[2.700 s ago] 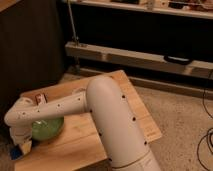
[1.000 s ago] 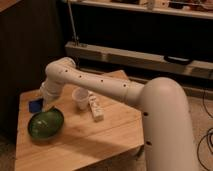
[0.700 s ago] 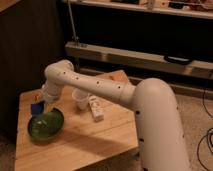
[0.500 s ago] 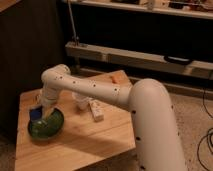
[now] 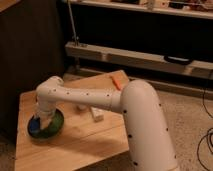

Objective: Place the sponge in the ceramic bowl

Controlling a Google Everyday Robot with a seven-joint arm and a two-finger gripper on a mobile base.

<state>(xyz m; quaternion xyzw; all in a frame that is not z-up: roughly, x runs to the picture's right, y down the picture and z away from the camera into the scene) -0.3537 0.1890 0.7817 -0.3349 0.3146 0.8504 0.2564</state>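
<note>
— At the wooden table's [image 5: 85, 142] left end, what is recorded?
— Gripper [image 5: 42, 119] down inside the round, glossy green ceramic bowl [image 5: 56, 125]. Blue sponge [image 5: 34, 126] lies at the bowl's left inner side, under it. Its long axis is indeterminate because the arm hides part.
— Grip?
— Cannot tell.

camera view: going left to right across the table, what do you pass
ceramic bowl, with the sponge at its left side and the gripper down over it → white box → small orange thing at the table far edge
</note>
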